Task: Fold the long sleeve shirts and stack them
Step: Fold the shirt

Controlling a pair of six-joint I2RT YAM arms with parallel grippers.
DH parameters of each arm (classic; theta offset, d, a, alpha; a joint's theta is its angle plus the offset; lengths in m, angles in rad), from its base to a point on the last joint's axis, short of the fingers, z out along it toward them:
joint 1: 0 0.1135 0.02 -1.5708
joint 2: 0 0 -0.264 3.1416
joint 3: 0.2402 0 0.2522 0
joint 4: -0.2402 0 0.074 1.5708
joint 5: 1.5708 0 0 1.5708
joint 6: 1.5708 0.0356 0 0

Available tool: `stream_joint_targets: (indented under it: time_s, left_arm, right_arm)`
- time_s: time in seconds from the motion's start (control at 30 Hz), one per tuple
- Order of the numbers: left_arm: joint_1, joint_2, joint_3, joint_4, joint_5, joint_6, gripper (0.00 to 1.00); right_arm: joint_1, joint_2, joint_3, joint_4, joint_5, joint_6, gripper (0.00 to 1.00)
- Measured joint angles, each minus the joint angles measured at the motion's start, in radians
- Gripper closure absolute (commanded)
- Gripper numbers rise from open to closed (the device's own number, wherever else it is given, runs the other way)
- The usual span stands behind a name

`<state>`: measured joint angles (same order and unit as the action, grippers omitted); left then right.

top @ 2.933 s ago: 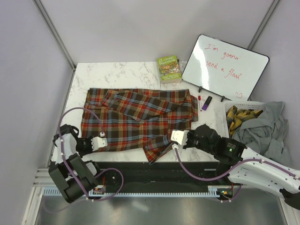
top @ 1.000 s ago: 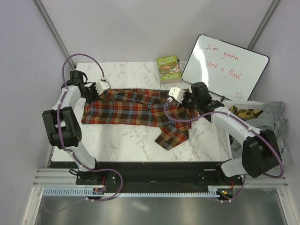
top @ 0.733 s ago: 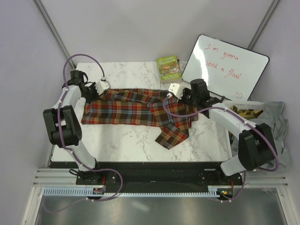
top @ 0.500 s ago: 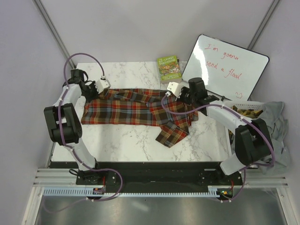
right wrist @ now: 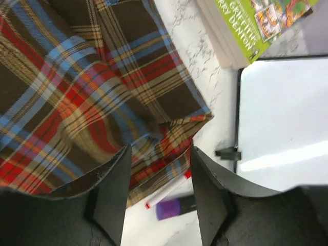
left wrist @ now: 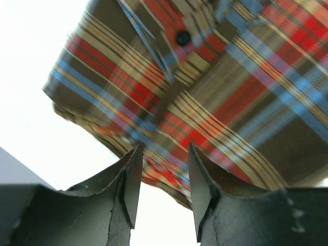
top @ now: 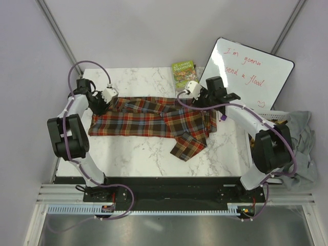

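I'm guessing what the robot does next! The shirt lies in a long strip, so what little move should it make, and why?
Probably the right gripper should reach for the sleeve poking out from the plaid shirt's near edge. It and the left gripper hover open over the far edge, holding nothing, and that flap spoils the neat strip.
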<state>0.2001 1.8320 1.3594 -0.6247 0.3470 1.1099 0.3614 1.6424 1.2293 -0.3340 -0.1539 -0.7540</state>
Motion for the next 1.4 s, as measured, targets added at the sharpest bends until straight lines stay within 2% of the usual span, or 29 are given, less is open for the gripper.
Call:
stream_joint_targets:
  time_s: [0.03,0.17,0.33,0.57,0.77,0.9,1.03,1.17,1.4]
  left_arm:
    - [0.002,-0.024,-0.029,0.0,-0.002,-0.012,0.51]
    - [0.003,-0.118,-0.127,-0.009,-0.002,-0.049,0.51]
    - [0.003,-0.113,-0.182,-0.009,-0.01,-0.089,0.52]
    - [0.003,-0.053,-0.245,0.009,-0.066,-0.105,0.58]
    - [0.003,-0.119,-0.343,0.082,-0.083,-0.093,0.59]
    - [0.003,-0.211,-0.448,0.105,-0.092,-0.064,0.61]
    - [0.006,-0.309,-0.54,0.068,-0.108,-0.029,0.59]
    - [0.016,-0.371,-0.564,-0.041,-0.093,-0.015,0.54]
    - [0.019,-0.397,-0.454,-0.158,-0.001,-0.02,0.48]
  right_arm:
    - [-0.009,-0.004,0.018,-0.037,-0.01,0.023,0.49]
    - [-0.031,-0.014,0.047,-0.18,-0.058,0.117,0.53]
    - [-0.029,0.08,0.068,-0.317,-0.122,0.212,0.56]
    - [-0.043,0.282,0.084,-0.407,-0.128,0.261,0.62]
    - [-0.05,0.284,0.084,-0.423,-0.144,0.272,0.71]
    - [-0.049,0.255,0.04,-0.439,-0.183,0.272,0.72]
    - [-0.024,0.182,-0.048,-0.502,-0.224,0.272,0.66]
    - [0.004,0.098,-0.068,-0.592,-0.259,0.269,0.48]
    - [-0.013,0.042,0.096,-0.621,-0.252,0.241,0.31]
